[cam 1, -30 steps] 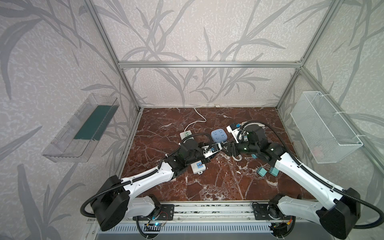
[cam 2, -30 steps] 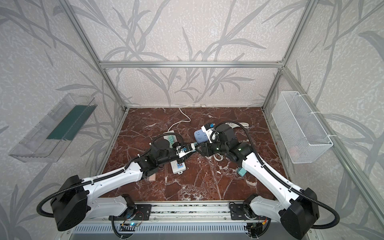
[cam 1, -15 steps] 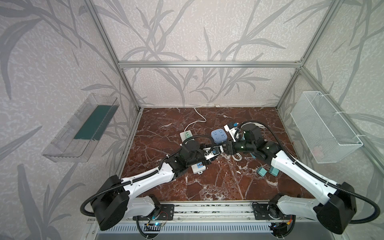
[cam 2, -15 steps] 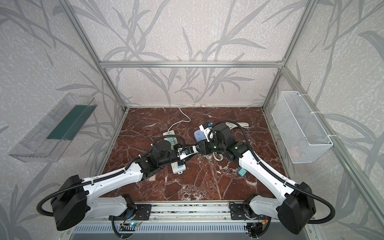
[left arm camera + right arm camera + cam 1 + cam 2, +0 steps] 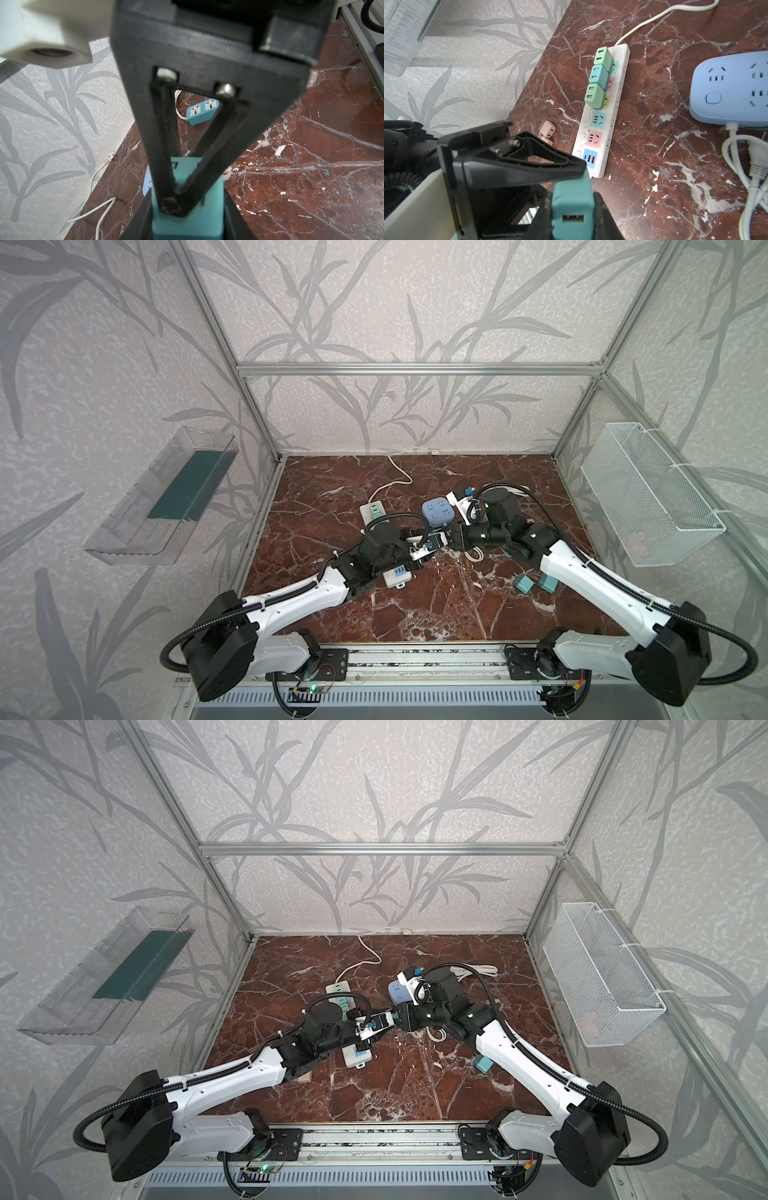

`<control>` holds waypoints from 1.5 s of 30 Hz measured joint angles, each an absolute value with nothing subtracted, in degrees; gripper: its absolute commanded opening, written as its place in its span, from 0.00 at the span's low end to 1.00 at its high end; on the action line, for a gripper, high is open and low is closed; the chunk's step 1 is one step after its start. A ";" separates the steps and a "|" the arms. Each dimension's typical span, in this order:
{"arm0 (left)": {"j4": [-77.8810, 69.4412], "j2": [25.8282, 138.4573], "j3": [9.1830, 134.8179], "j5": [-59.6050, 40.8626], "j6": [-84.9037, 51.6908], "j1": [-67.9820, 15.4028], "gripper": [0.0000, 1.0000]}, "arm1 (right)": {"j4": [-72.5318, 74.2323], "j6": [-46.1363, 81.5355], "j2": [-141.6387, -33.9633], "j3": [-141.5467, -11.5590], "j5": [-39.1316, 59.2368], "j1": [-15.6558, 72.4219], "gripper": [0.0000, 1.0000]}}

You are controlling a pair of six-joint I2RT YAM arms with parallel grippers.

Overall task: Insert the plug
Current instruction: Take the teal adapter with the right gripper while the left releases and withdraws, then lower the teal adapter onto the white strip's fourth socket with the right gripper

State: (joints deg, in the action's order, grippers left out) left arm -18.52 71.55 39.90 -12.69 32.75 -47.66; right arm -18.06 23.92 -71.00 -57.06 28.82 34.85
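Over the middle of the worktop (image 5: pixel 457 605), in both top views, the left gripper (image 5: pixel 439 539) and the right gripper (image 5: pixel 454 536) meet tip to tip, and what lies between them is hidden. The left arm stretches low from the front-left corner. The right arm reaches in from the front-right corner, its wrist turned across toward the left.

In the left wrist view the left gripper (image 5: pixel 188 225) is clamped narrowly on the teal plug (image 5: pixel 187 185), and a right-gripper finger (image 5: pixel 160 135) rests its tip on the plug.

In the right wrist view the right gripper (image 5: pixel 573 222) has its jaws flush against both sides of the plug. The plug is clear of the surface, near the USB end of the white power strip (image 5: pixel 616 116).
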 measured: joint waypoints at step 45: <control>6.17 70.54 58.74 24.86 -27.24 -17.43 0.96 | -33.76 21.39 -115.63 -95.42 -2.98 53.63 0.00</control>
State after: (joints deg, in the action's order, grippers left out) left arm 6.17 70.54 58.74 24.86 -27.24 -17.43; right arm -33.76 21.39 -115.63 -95.42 -2.98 53.63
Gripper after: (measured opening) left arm 0.967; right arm 0.283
